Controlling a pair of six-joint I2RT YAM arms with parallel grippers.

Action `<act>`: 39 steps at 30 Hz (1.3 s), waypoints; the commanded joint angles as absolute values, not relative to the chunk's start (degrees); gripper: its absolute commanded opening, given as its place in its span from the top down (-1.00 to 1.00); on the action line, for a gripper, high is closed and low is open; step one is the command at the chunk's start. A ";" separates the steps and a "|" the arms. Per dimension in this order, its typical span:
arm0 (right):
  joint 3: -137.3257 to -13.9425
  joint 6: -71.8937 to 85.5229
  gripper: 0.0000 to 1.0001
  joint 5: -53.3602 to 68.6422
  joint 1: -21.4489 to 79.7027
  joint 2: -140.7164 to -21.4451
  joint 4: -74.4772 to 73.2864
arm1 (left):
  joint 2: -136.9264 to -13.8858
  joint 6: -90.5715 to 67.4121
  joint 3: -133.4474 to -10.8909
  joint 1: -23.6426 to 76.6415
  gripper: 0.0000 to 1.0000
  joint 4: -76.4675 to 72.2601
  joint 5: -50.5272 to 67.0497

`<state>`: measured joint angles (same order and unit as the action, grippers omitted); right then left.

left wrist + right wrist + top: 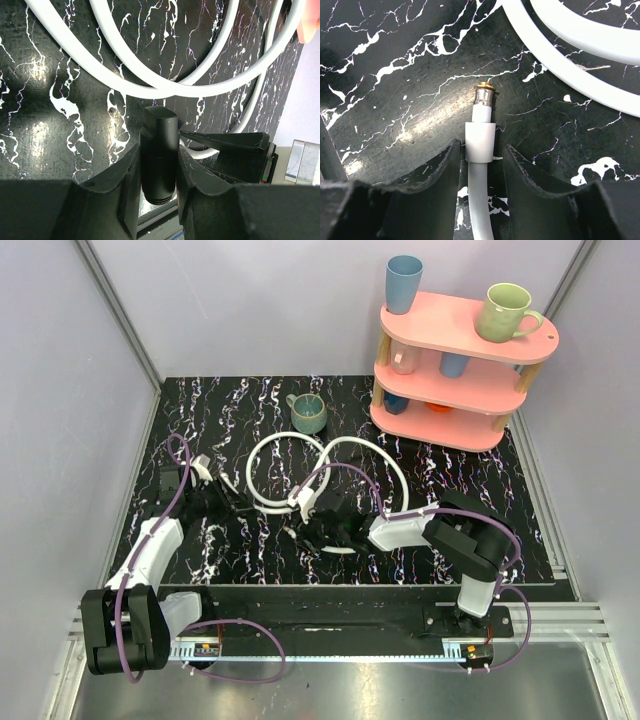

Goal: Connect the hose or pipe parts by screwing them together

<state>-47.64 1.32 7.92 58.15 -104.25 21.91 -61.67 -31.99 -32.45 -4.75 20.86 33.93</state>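
One white hose lies in overlapping loops mid-table. My left gripper [158,150] is shut on a black cylindrical end fitting [160,127], whose threaded end points back toward the wrist. White hose loops [150,90] curve just beyond it. In the top view the left gripper [222,500] sits left of the loops. My right gripper [481,146] is open and straddles a hose end [480,140] that lies on the table, with a gap on each side. That end has a white sleeve and a brass tip [485,94]. From above, the right gripper [312,530] is below the loops.
A teal mug [308,413] stands behind the loops. A pink three-tier shelf [465,335] with several cups fills the back right corner. Purple cables [345,472] arch over both arms. Grey walls enclose the black marbled table [230,420].
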 commanded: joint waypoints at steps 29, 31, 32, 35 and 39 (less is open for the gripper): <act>-32.01 -23.11 1.00 19.33 60.12 -73.84 40.66 | -47.46 -38.58 -48.08 6.06 1.00 27.95 42.78; -30.33 -24.34 1.00 20.30 60.12 -73.39 43.32 | -46.85 -39.20 -47.64 7.03 1.00 26.90 46.03; -29.10 -24.52 1.00 20.22 60.12 -73.30 44.98 | -46.67 -39.46 -47.55 7.38 1.00 26.55 46.75; -28.39 -25.05 1.00 19.60 60.12 -73.04 46.14 | -45.88 -39.82 -47.20 8.87 1.00 25.49 48.51; -28.30 -25.14 1.00 18.29 60.12 -72.42 47.72 | -45.88 -39.03 -45.62 10.10 1.00 25.49 49.65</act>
